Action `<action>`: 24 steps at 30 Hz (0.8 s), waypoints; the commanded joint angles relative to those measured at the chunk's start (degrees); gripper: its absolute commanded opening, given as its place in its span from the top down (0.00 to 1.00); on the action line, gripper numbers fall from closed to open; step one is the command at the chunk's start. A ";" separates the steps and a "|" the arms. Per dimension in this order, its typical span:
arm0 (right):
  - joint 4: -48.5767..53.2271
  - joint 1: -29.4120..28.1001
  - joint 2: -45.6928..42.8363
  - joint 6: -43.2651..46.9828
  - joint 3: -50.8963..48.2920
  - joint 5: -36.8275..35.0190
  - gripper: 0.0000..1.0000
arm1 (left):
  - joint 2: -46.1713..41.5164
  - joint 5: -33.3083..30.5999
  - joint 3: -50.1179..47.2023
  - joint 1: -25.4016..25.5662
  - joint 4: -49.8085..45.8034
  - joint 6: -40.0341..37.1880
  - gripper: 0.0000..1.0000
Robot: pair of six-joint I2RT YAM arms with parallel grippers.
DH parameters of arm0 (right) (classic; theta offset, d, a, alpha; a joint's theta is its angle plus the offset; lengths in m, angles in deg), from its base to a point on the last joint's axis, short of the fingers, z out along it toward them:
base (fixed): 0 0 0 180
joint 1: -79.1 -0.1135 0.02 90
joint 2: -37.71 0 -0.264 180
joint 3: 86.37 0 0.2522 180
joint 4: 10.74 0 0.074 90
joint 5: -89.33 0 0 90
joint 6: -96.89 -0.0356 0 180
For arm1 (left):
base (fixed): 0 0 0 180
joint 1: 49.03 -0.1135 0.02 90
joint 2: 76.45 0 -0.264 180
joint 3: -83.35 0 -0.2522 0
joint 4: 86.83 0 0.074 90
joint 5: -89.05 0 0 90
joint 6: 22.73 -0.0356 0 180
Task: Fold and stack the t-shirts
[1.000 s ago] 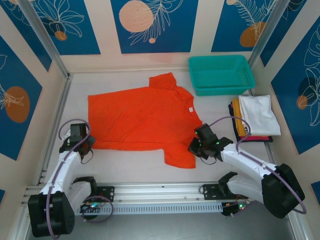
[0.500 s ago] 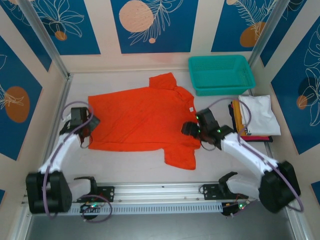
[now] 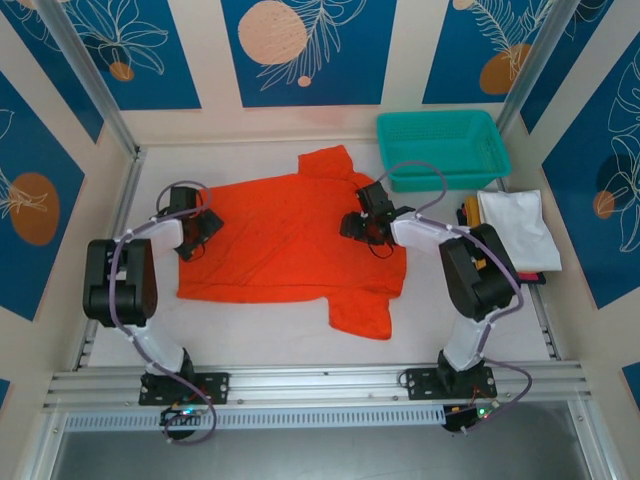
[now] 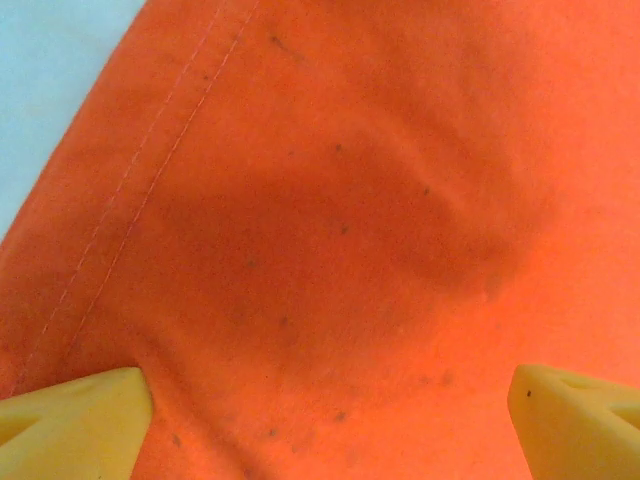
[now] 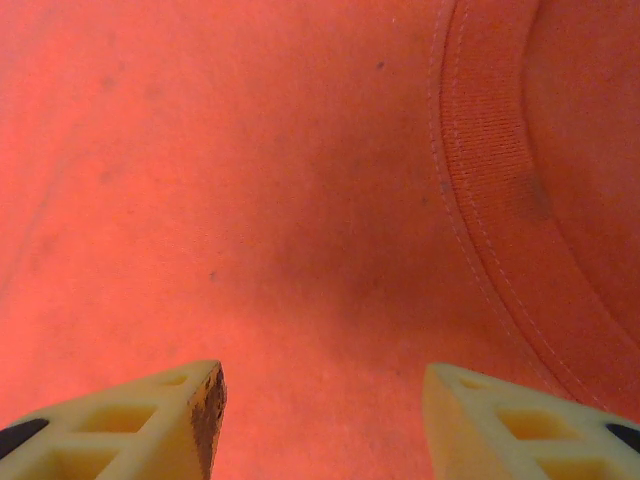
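Top external view: the orange shirt (image 3: 290, 240) lies spread flat in the middle of the bench (image 3: 250, 340), with one sleeve reaching toward the far edge. The left end effector (image 3: 198, 230) sits over the shirt's hem and the right end effector (image 3: 358, 225) by the collar; each hides the cloth beneath it.

In the left wrist view the yellow fingertips (image 4: 75, 420) are cut off at the frame's bottom corners. They are wide apart with bare cloth between them, so this end effector is open. In the right wrist view the fingertips (image 5: 140, 425) stand apart beside the collar seam, gripping nothing. I cannot tell whether either end effector touches the fabric.

The folded shirts (image 3: 515, 230) are stacked at the bench's right edge, white on top. The lower ones show only as edges, partly behind the right arm.
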State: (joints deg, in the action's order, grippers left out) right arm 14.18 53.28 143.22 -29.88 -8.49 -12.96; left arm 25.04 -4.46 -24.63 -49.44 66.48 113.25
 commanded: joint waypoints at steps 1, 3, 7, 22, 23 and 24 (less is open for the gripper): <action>-0.85 0.57 2.74 0.44 2.28 2.69 0.45 | 4.17 -0.78 3.09 -1.36 -1.80 -1.53 0.07; -0.96 1.02 4.20 -0.09 3.16 3.82 0.45 | 5.92 -0.97 4.14 -2.02 -2.17 -1.59 0.07; 0.62 1.74 7.79 -0.58 6.87 4.04 0.45 | 9.14 -0.38 6.93 -3.10 -2.97 -1.53 0.07; -0.90 1.89 9.39 2.22 14.36 7.94 0.29 | 7.88 2.94 13.85 -3.68 -2.45 -1.98 0.00; -1.97 1.52 7.51 3.10 13.23 7.86 0.28 | 5.45 2.62 12.23 -3.72 -1.41 -2.19 0.00; -3.08 1.10 5.48 4.02 11.52 7.74 0.27 | 2.65 1.79 10.07 -3.78 -0.32 -2.21 0.00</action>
State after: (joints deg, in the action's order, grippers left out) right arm 13.39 55.29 154.76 -28.94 5.46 -6.64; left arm 34.38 -3.26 -11.26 -52.56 65.80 111.74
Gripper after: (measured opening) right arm 0.725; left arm 0.998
